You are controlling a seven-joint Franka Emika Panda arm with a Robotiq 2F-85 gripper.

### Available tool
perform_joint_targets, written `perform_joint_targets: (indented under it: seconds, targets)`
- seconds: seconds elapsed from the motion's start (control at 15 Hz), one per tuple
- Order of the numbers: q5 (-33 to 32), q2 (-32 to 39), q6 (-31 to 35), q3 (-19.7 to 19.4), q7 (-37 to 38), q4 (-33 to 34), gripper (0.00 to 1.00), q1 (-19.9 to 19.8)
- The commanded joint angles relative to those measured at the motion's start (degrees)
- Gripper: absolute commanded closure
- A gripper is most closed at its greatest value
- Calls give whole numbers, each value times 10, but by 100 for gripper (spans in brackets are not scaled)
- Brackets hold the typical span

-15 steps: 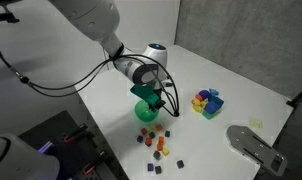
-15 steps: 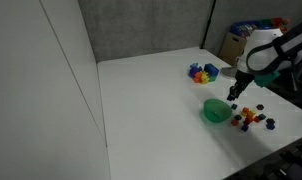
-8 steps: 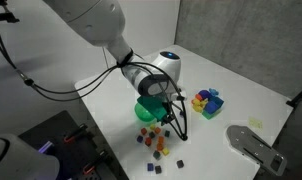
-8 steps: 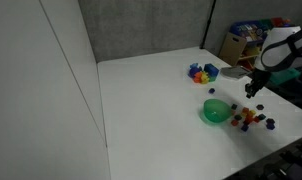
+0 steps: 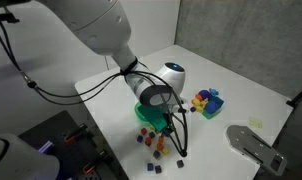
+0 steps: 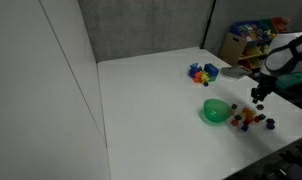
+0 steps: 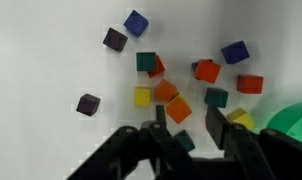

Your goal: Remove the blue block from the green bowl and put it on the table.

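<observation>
The green bowl [image 6: 217, 111] stands on the white table [image 6: 151, 100]; nothing shows in it from here. My arm half hides it in an exterior view [image 5: 144, 112], and only its rim shows in the wrist view [image 7: 296, 125]. My gripper [image 7: 188, 118] hangs over the scattered small cubes [image 6: 251, 118] beside the bowl, seen in both exterior views [image 5: 179, 148] [image 6: 257, 99]. Its jaws stand apart. A dark teal cube [image 7: 184, 140] lies between the fingers, with a gap on each side. Two blue cubes [image 7: 136, 22] [image 7: 234, 52] lie on the table farther off.
A multicoloured clump of larger blocks [image 5: 206, 101] [image 6: 201, 72] sits farther back on the table. A grey perforated platform [image 5: 256, 148] lies by the table's corner. A black box [image 5: 51, 140] stands beside the table. Shelves with clutter [image 6: 246, 40] stand behind.
My gripper has moved away from above the green bowl to above the scattered cubes. The bowl has not moved.
</observation>
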Motion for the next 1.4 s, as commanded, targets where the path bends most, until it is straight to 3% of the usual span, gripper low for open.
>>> perform_joint_targets:
  seconds: [0.0,0.2,0.27,0.73,0.93,1.33]
  targets:
    - [-11,-51,-21,-12,21,-34,23,13]
    - [-30,-89,-37,-24,53,-55,1,34]
    - [-39,-107,-45,-27,68,-65,0,43]
    - [-109,-268,-159,-22,190,-118,0,78]
    - [-93,-352,-221,-4,179,-131,0,73]
    - [-74,-484,-310,14,85,-123,0,77]
